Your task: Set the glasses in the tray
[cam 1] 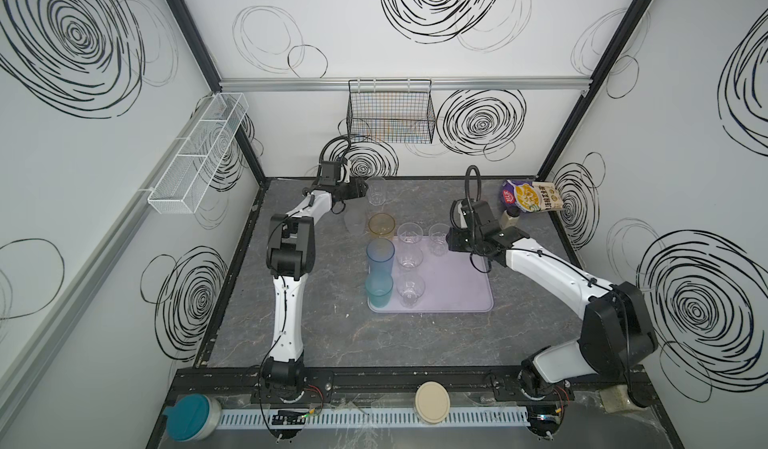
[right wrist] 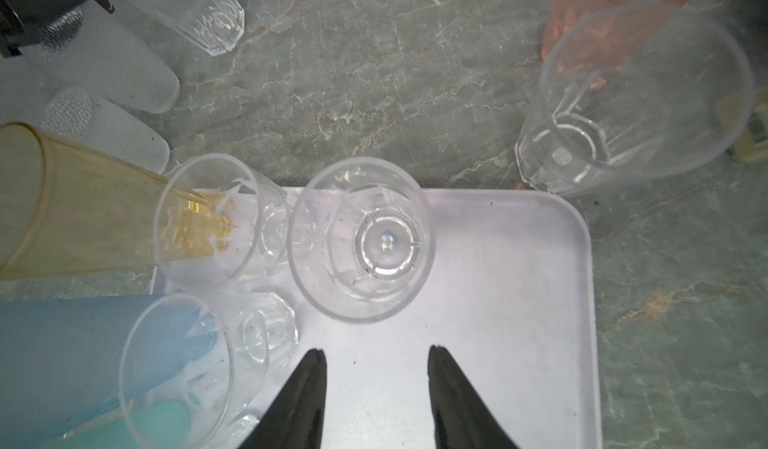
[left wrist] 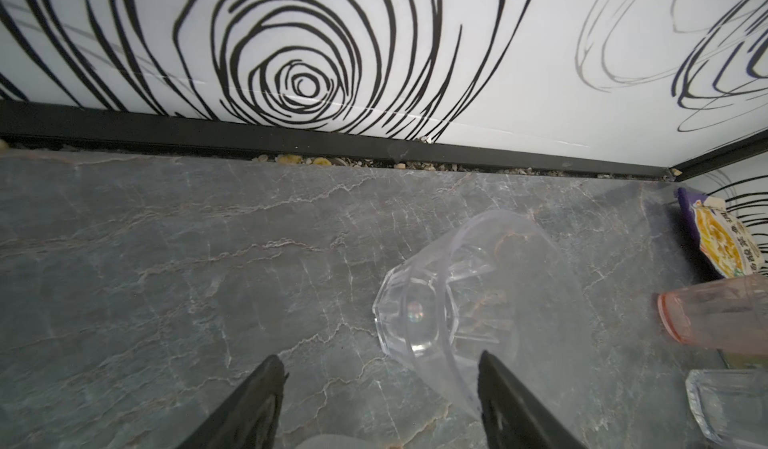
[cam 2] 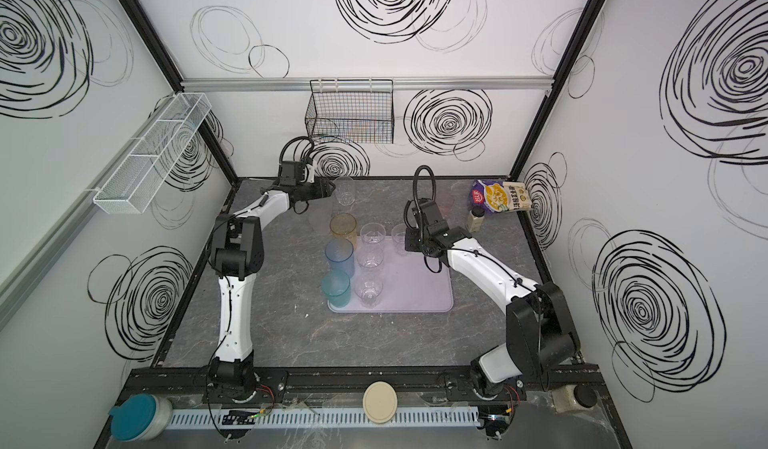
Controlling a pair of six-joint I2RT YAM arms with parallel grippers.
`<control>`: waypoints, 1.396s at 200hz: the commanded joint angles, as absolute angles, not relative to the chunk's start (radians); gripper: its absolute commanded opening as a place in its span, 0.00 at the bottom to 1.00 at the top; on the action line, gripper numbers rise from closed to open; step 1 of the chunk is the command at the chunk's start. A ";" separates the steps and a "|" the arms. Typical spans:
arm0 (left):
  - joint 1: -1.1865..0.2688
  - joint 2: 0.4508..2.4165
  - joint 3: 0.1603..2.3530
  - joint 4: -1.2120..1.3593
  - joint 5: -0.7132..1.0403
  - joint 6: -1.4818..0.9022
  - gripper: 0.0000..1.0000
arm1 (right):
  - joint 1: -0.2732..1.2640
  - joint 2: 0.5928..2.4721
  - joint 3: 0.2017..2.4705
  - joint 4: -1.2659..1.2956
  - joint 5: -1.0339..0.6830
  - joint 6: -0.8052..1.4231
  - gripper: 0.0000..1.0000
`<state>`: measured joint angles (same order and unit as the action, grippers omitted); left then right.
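The lilac tray (cam 1: pixel 457 293) lies mid-table. On it stand a tall blue glass (cam 1: pixel 380 256), a teal glass (cam 1: pixel 379 293) and several clear glasses (cam 1: pixel 410 258). An amber glass (cam 1: pixel 381 224) is at its far left corner, with a frosted glass (cam 1: pixel 355 222) beside it on the table. My left gripper (left wrist: pixel 382 361) is open near the back wall. The rim of a clear glass (left wrist: pixel 419 322) reaches in beside one finger. My right gripper (right wrist: pixel 377 349) hangs open over bare tray (right wrist: pixel 498 301), just short of a clear glass (right wrist: pixel 361 239). A pink glass (left wrist: pixel 715 318) stands off the tray.
A snack bag (cam 1: pixel 534 197) and a small cream bottle (cam 1: pixel 510 218) sit at the back right. A black wire basket (cam 1: pixel 390 114) hangs on the back wall and a white mesh shelf (cam 1: pixel 199 156) on the left wall. A teal-lidded tub (cam 1: pixel 189 418) sits at the front.
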<state>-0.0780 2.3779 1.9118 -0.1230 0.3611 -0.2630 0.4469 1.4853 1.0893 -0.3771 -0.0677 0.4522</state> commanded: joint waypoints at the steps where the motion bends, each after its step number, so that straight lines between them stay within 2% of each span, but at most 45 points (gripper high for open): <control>1: -0.071 2.318 1.888 -0.123 0.373 -0.262 0.76 | 0.456 1.518 1.157 -0.381 -0.052 0.459 0.45; 108: -0.063 2.254 1.878 -0.099 0.317 -0.290 0.80 | 0.461 1.745 1.368 -0.289 -0.133 0.484 0.45; 155: -0.045 2.105 1.678 0.014 0.258 -0.363 0.82 | 0.453 1.904 1.494 -0.241 -0.161 0.531 0.45; 216: -0.047 1.805 1.349 0.102 0.111 -0.491 0.84 | 0.448 2.159 1.756 -0.189 -0.239 0.585 0.46; 279: -0.146 1.530 1.057 0.134 -0.055 -0.515 0.86 | 0.455 2.383 2.011 -0.127 -0.305 0.632 0.53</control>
